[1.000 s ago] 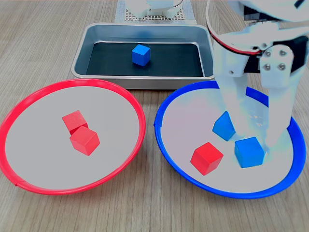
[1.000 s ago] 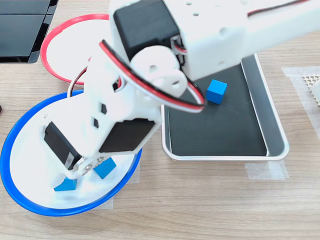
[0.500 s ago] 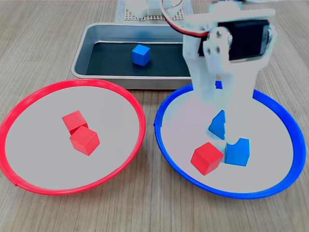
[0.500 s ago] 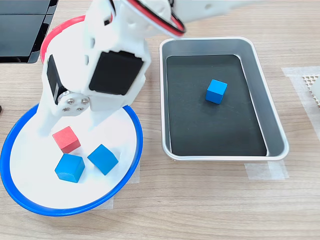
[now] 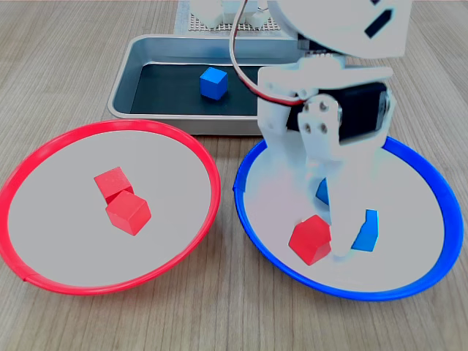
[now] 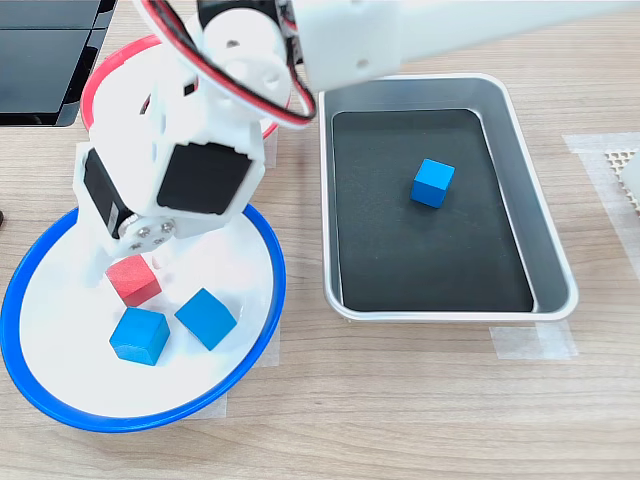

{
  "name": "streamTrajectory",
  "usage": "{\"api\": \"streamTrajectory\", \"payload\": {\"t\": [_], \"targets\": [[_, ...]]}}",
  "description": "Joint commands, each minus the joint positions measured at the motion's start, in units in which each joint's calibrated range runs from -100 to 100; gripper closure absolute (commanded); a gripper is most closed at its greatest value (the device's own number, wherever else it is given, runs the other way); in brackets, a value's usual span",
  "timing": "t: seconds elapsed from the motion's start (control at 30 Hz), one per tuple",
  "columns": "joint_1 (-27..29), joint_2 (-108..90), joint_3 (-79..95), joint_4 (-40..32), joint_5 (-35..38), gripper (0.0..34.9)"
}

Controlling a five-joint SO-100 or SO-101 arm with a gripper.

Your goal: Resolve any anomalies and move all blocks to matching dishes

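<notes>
Here's the anomaly being dealt with: a red block (image 6: 133, 279) sits in the blue-rimmed dish (image 6: 262, 236), lying just toward twelve o'clock from the middle of the dish floor in the second exterior view, and the gripper (image 6: 128, 265) is down right over it. One white finger (image 5: 338, 235) reaches the dish floor just beside the red block at its three o'clock in the first exterior view; the other is hidden, so I cannot tell how wide the jaws stand or whether they have the block yet. Two blue blocks share the dish, one (image 6: 139, 335) at six o'clock of the red one in the second exterior view, the other (image 6: 206, 318) toward four o'clock, both close enough to get nudged. Over in the red-rimmed dish (image 5: 198, 152), two red blocks (image 5: 112, 182) (image 5: 128, 212) rest touching near the middle. A third blue block (image 5: 213, 82) waits alone in the silver tray (image 5: 123, 88), at twelve o'clock of the dishes in the first exterior view. The next move, I'd judge, calls for a firm pinch on the red block alone, a clean lift above the blue rim, and a carry across to the red-rimmed dish; the tray's blue block comes after.
</notes>
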Motion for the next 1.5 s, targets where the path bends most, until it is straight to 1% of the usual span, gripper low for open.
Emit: {"api": "streamTrajectory", "payload": {"t": [0.0, 0.1, 0.13, 0.17, 0.23, 0.27, 0.43, 0.57, 0.63, 0.7, 0.77, 1.0, 1.13, 1.23, 1.3, 1.37, 1.4, 1.43, 1.47], "targets": [[-0.6, 0.4, -3.4, -1.1, 1.1, 20.0], [-0.8, 1.5, -4.8, -1.1, 1.6, 22.8], [-0.8, 1.8, -5.0, -1.3, 1.9, 24.4], [-1.0, 1.9, -5.2, -1.8, 2.3, 28.1], [-1.1, 1.9, -5.2, -2.3, 3.0, 33.9], [-1.1, 1.5, -5.0, -2.3, 3.2, 34.7], [-0.9, -3.9, -2.9, -0.2, 1.6, 34.8], [0.5, -11.8, -1.0, 4.1, -1.7, 34.8], [3.5, -18.3, 1.8, 6.0, -3.8, 34.8], [5.8, -21.3, 4.2, 6.9, -4.1, 34.8], [10.2, -23.3, 5.6, 8.6, -3.6, 34.8], [21.5, -18.8, 3.1, 8.6, -0.7, 34.8], [24.7, -15.4, 1.9, 8.3, 0.8, 34.8], [26.0, -13.3, 1.0, 7.4, 1.2, 34.6], [27.1, -11.5, 0.3, 5.8, 1.1, 31.9], [27.7, -10.0, -1.3, 5.7, 0.9, 30.5], [28.1, -8.5, -2.6, 5.3, 0.7, 28.2], [28.4, -7.5, -3.0, 4.5, 0.4, 24.2], [28.6, -6.9, -3.0, 4.2, 0.0, 18.4]]}}
